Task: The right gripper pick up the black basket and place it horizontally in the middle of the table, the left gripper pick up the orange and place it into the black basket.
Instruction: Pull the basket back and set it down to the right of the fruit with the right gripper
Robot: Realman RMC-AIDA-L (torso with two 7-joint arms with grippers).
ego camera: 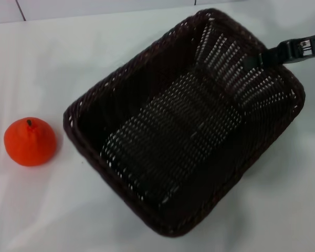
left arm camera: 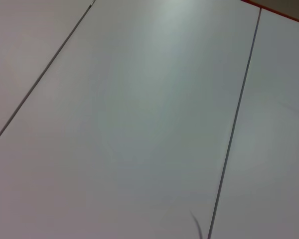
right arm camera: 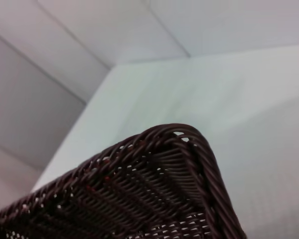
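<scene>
The black basket (ego camera: 111, 179), dark woven wicker with a braided rim, fills the middle of the head view and lies at a slant across the white table (ego camera: 68, 58). It is empty. My right gripper (ego camera: 254, 59) reaches in from the right and is closed over the basket's far right rim. One corner of the basket's rim shows close up in the right wrist view (right arm camera: 159, 184). The orange (ego camera: 30, 142) sits on the table to the left of the basket, apart from it, stem up. My left gripper is out of view.
The left wrist view shows mostly white panels with thin dark seams (left arm camera: 234, 124). A white wall with seams stands behind the table's far edge (ego camera: 94, 13). Bare tabletop lies between the orange and the basket.
</scene>
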